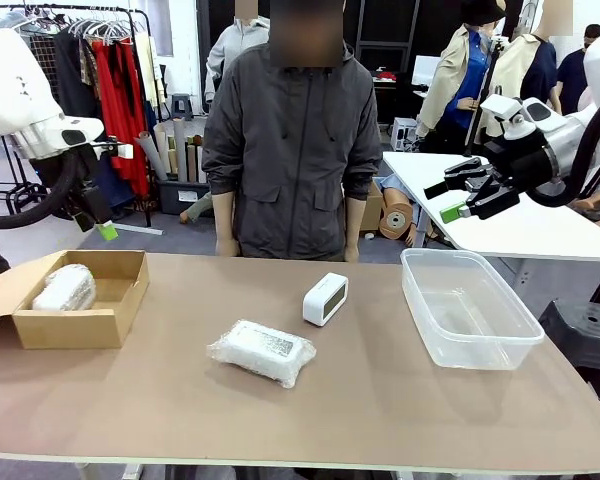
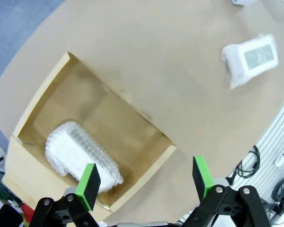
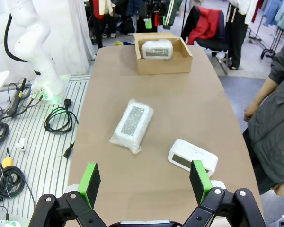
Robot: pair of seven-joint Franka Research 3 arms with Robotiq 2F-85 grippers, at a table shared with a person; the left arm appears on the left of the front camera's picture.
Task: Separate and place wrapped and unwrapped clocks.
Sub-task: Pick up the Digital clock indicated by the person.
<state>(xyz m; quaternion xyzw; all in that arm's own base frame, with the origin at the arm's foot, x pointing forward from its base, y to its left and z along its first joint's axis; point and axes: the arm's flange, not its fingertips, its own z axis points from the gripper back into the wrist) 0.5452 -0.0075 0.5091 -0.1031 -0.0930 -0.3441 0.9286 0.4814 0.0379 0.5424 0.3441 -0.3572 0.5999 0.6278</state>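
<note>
One wrapped clock (image 1: 64, 288) (image 2: 80, 158) (image 3: 156, 49) lies inside the cardboard box (image 1: 105, 320) (image 2: 146, 125) (image 3: 163, 66) at the table's left end. A flat wrapped clock (image 1: 262, 351) (image 2: 251, 57) (image 3: 132, 125) lies on the table's middle, near the front. The bare white clock (image 1: 325, 298) (image 3: 192, 158) stands behind it, toward the person. My left gripper (image 1: 102, 226) (image 2: 146, 182) hangs open high above the box, holding nothing. My right gripper (image 1: 460, 200) (image 3: 146, 182) hangs open high over the table's right side, also holding nothing.
A clear plastic bin (image 1: 468, 308) sits on the table's right side. A person (image 1: 290, 140) stands at the far edge with both hands down by their sides. A white table (image 1: 520, 220) stands behind on the right. Cables (image 3: 57, 120) lie on a ridged platform beside the table.
</note>
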